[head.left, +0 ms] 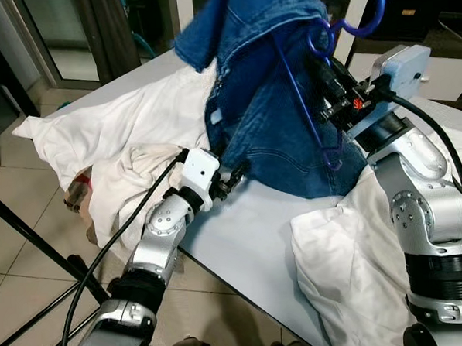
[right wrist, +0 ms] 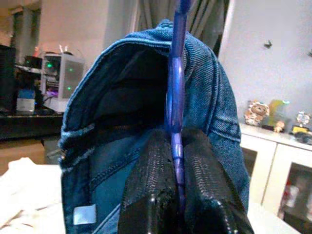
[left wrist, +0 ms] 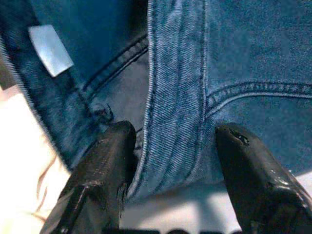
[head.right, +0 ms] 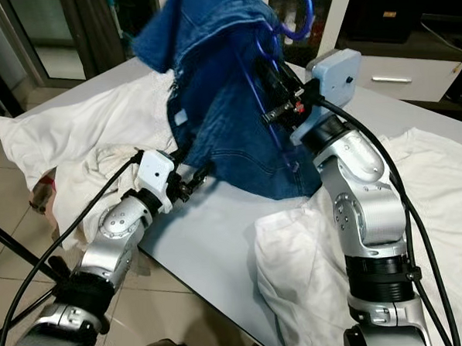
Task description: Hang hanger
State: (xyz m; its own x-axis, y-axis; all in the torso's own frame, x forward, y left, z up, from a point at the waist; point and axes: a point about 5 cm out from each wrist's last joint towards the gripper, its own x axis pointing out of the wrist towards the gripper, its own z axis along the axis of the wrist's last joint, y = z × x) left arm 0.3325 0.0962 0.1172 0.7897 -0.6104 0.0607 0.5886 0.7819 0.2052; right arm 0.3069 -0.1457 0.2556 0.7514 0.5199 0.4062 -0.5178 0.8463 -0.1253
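Above the grey table (head.left: 243, 250), at about one o'clock from my head camera, I hold one blue hanger (head.left: 309, 115) upright with the right gripper (right wrist: 175, 161); its two fingers are pressed tight on the hanger's bar. One denim garment (head.left: 267, 117) is draped over the hanger, its lower part hanging just above the table. The left gripper (left wrist: 170, 161) is at about eleven o'clock, low at the denim hem; its fingers stand apart with a fold of the cloth between them, not yet pinched.

I judge the task is in the middle: the garment is on the hanger, but the hook (head.left: 366, 15) is free in the air and I see no rail.

I count one hanger, one denim piece, two white cloths: one (head.left: 113, 140) at ten o'clock, one (head.left: 352, 267) at four o'clock.
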